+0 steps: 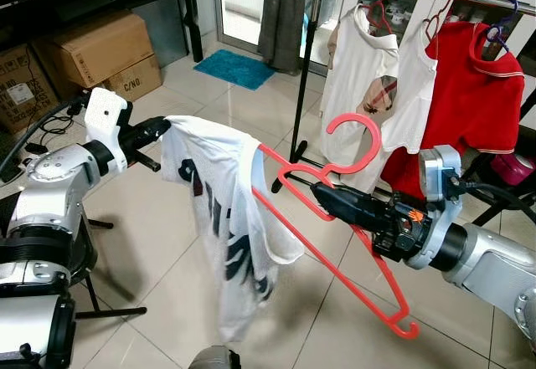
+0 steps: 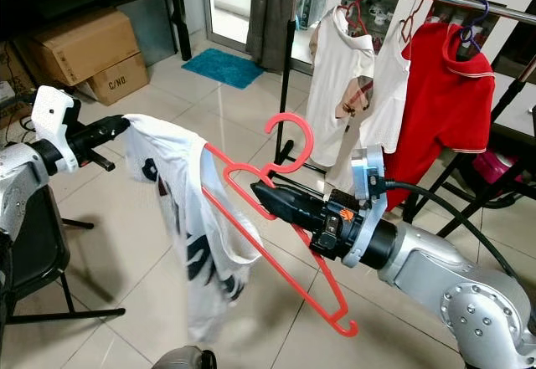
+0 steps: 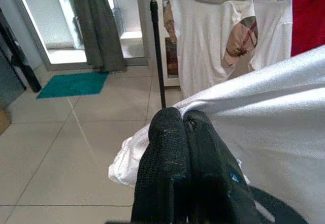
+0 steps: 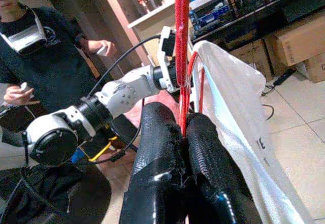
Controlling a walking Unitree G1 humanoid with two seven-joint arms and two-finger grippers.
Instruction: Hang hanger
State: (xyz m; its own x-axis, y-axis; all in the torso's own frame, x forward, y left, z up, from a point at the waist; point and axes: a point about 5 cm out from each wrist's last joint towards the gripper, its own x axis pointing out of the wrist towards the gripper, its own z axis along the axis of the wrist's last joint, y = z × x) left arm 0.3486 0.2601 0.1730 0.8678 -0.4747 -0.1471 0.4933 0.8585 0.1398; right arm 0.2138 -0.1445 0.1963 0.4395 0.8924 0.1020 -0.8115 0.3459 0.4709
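Shirt half on the hanger, rail not yet reached

At frame centre the right gripper is clamped on the red hanger; the left gripper pinches the white shirt draped over one arm (it could slide off if tilted). Cardboard boxes, upper left, look closed; contents unseen.

Cardboard boxes, a teal mat and a grey curtain behind.
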